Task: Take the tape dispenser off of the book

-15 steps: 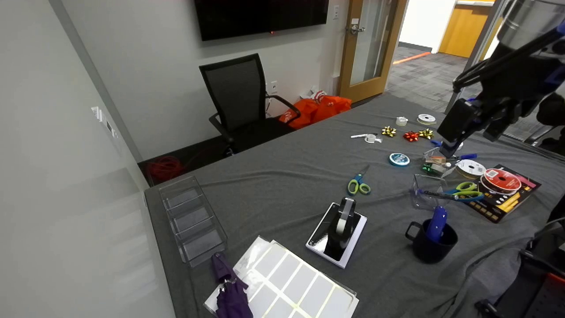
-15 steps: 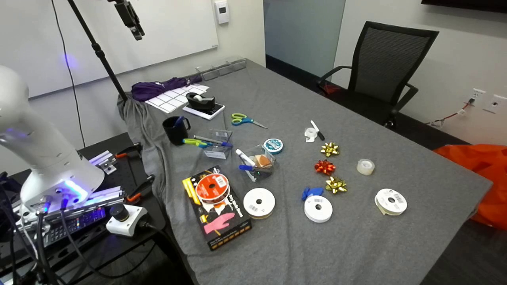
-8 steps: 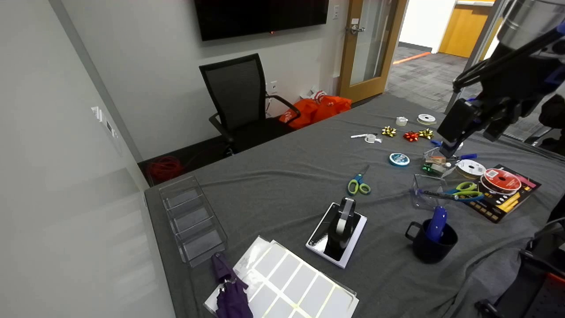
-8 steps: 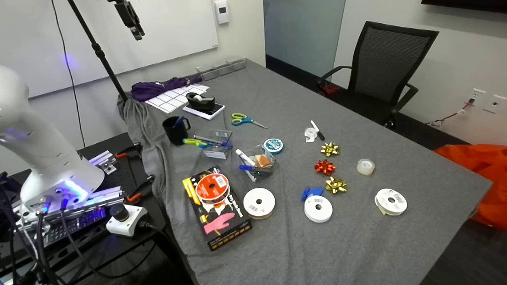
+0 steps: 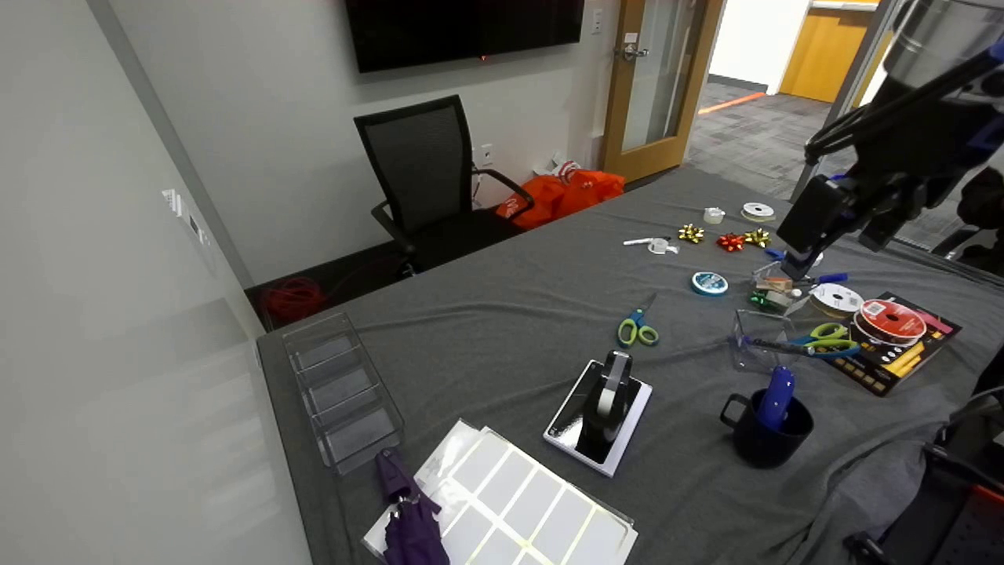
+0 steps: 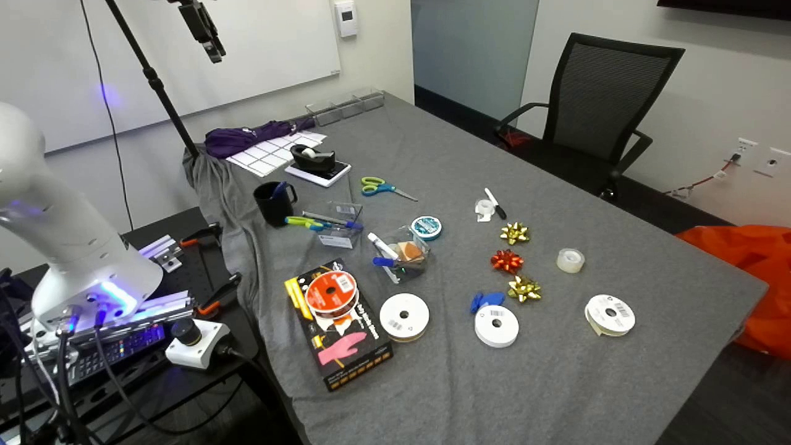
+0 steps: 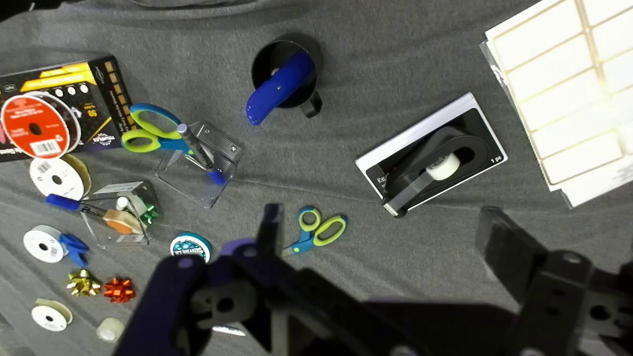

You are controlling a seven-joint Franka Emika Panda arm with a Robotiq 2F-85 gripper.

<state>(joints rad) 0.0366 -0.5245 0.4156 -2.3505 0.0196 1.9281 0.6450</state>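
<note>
The black tape dispenser [image 5: 608, 408] with its white roll rests on top of the small book [image 5: 566, 421], seen in both exterior views. From above, in the wrist view, the dispenser [image 7: 420, 158] lies slantwise along the book [image 7: 410, 134], its cutting end reaching past the book's edge. Dark cover and white border of the book show around it. My gripper [image 7: 382, 215] stands open, fingers wide apart and nothing between them. High over the table, the gripper [image 5: 835, 251] is well away from the dispenser. Another exterior view shows only part of the gripper [image 6: 215, 54] at the top.
Close to the book are a dark mug [image 5: 765, 439] holding a blue item, scissors [image 7: 316, 232] and a white grid-patterned panel [image 5: 510, 502]. A purple umbrella [image 5: 412, 518] overlaps the panel. A clear divided tray [image 5: 341, 392] and a clear holder [image 7: 203, 163] with scissors also stand there.
</note>
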